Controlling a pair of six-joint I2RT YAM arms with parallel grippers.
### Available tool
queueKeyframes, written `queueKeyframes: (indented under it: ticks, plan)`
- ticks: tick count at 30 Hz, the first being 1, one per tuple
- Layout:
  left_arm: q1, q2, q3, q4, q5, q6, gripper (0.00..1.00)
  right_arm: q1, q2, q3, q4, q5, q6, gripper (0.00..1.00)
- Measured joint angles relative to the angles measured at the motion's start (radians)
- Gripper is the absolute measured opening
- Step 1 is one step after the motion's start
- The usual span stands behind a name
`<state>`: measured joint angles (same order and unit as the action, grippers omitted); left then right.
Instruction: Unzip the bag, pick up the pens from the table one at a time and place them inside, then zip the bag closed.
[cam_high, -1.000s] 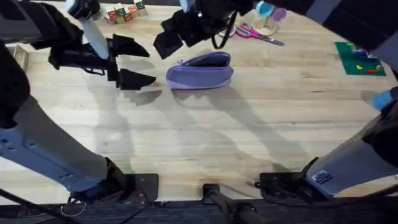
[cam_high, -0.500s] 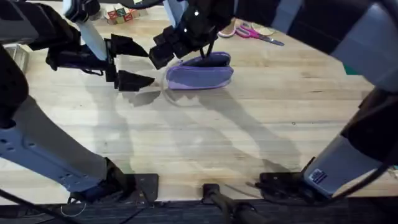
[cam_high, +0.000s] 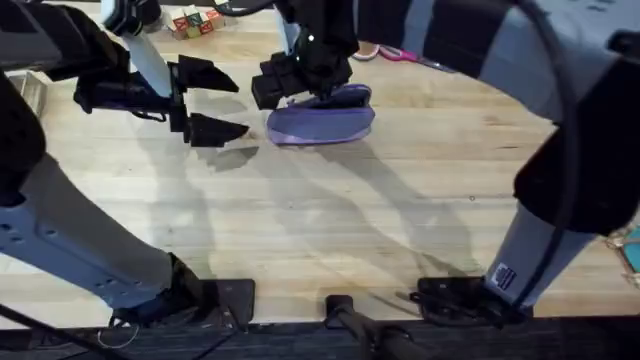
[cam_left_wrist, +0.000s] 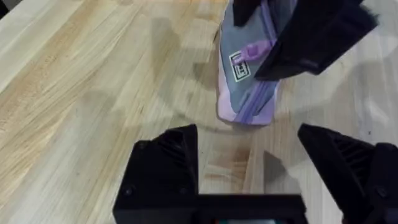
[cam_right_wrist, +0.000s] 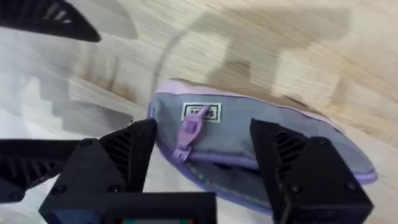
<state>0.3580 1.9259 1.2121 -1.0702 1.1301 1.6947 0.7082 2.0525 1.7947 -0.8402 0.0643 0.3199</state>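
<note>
Hovering over the bag (cam_right_wrist: 261, 149), your right pincer (cam_right_wrist: 202, 158) gapes astride the zipper pull (cam_right_wrist: 186, 134); left pincer (cam_high: 215, 100) waits open above the counter (cam_high: 330, 230). Zipper looks open, nothing packed.

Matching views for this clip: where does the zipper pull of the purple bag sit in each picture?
Overhead: the zipper pull is hidden under the right gripper, over the bag's left end.
Left wrist: zipper pull in the upper middle, beside the white label.
Right wrist: zipper pull centre, just below the label, between that gripper's open fingers.
Shared landmark: the white label.
</note>
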Motion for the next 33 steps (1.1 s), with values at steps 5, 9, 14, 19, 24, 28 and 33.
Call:
queueKeyframes:
  ticks: [5, 9, 14, 19, 24, 28, 33]
  plan:
    - [0.000, 0.000, 0.000, 0.000, 0.000, 0.000, 0.995, 0.002, 0.017, 0.000, -0.021, 0.003, 0.021, 0.781]
    - [0.000, 0.000, 0.000, 0.000, 0.000, 0.000, 0.995, 0.002, 0.017, 0.000, -0.043, 0.004, 0.026, 0.593]
    - [0.000, 0.000, 0.000, 0.000, 0.000, 0.000, 0.995, 0.003, 0.017, 0.000, -0.076, 0.011, 0.032, 0.351]
    - [0.000, 0.000, 0.000, 0.001, 0.000, 0.000, 0.995, 0.014, 0.017, 0.002, -0.081, 0.019, 0.040, 0.034]
    - [0.000, 0.000, 0.000, 0.001, 0.000, 0.000, 0.995, 0.028, 0.017, 0.005, -0.086, 0.026, 0.040, 0.030]
    - [0.000, 0.000, 0.000, 0.001, 0.000, 0.000, 0.995, 0.034, 0.017, 0.024, -0.098, 0.026, 0.040, 0.030]
    - [-0.004, 0.000, 0.000, 0.001, 0.000, 0.000, 0.995, 0.038, 0.015, 0.061, -0.100, 0.025, 0.040, 0.030]
